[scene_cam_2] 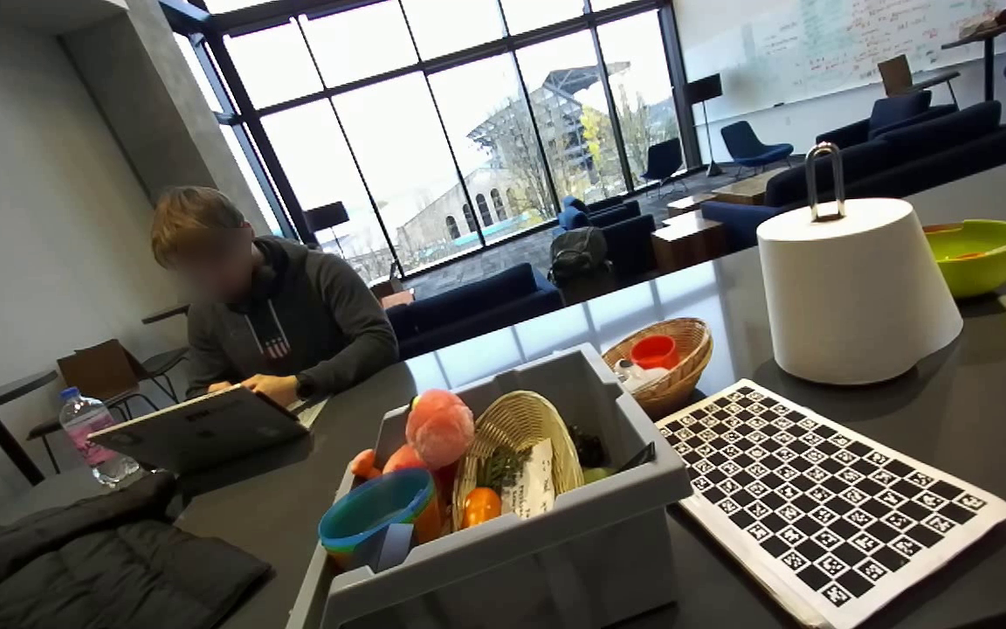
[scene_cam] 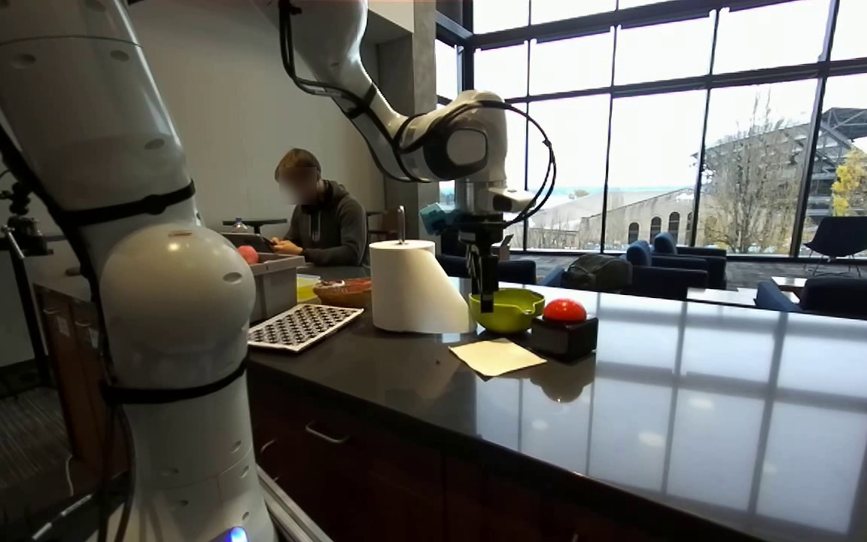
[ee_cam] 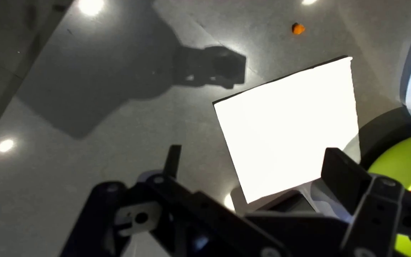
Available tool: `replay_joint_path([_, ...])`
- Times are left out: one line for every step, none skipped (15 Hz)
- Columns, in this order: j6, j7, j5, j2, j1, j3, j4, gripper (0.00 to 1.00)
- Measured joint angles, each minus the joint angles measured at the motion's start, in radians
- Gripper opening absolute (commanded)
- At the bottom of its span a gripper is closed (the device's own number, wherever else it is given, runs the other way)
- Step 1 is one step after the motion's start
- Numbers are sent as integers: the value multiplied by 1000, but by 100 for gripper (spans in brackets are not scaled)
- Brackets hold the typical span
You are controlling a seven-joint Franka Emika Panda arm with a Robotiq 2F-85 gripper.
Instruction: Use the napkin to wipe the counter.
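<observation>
Napkin [scene_cam: 497,357], cream-colored and squarish, lies spread on the glossy dark tabletop [scene_cam: 388,384], just beside a black box [scene_cam: 563,342] with a red dome [scene_cam: 564,310] and near a lime-green bowl [scene_cam: 516,318]. The tool [ee_cam: 255,167] hangs above the tabletop, released, its fingers [ee_cam: 344,178] standing wide apart in the wrist view. An orange crumb [ee_cam: 298,29] dots the tabletop near the napkin, and a broad shadow [ee_cam: 130,64] falls alongside. A white roll [scene_cam: 411,290] topped by a metal loop [scene_cam: 401,224] stands near the bowl. Elsewhere on the tabletop, in an exterior view, a checkered board [scene_cam_2: 817,498], a wicker basket [scene_cam_2: 691,374] and a loaded gray bin [scene_cam_2: 547,550] sit close together. In the room behind, a person [scene_cam_2: 280,306] in a dark hoodie [scene_cam_2: 333,288], face blurred, sits at a laptop [scene_cam_2: 215,428]. Tall windows [scene_cam: 659,135] rise in both exterior views, their panes mirrored in the tabletop; through them show trees [scene_cam: 749,188] and a building [scene_cam: 633,214] with arched openings. Blue armchairs [scene_cam: 663,275] stand near the windows, a backpack [scene_cam_2: 580,253] rests near them, and a whiteboard [scene_cam_2: 817,61] bears colored writing.
</observation>
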Motion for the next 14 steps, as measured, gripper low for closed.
replay_joint_path([21, -6, 0, 5, 2, 1, -3, 100])
replay_joint_path([49, -13, 0, 13, 3, 1, -5, 100])
replay_joint_path([85, -22, 1, 26, 3, 0, -7, 100])
replay_joint_path([119, -27, 1, 42, 3, -2, -7, 100])
replay_joint_path([152, -34, 1, 62, 3, -5, -7, 100])
replay_joint_path([181, -42, 5, 85, 3, -11, -6, 100])
replay_joint_path([209, -48, 6, 111, 3, -17, -3, 100])
replay_joint_path([236, -54, 10, 140, 3, -24, 1, 100])
replay_joint_path([263, -62, 19, 173, 3, -32, 9, 100])
replay_joint_path([286, -68, 33, 209, 2, -40, 20, 100])
replay_joint_path([303, -75, 49, 244, 3, -48, 34, 100])
replay_joint_path([314, -82, 68, 277, 3, -54, 50, 100])
replay_joint_path([321, -87, 85, 308, 3, -59, 67, 100])
replay_joint_path([325, -94, 106, 336, 3, -62, 86, 100])
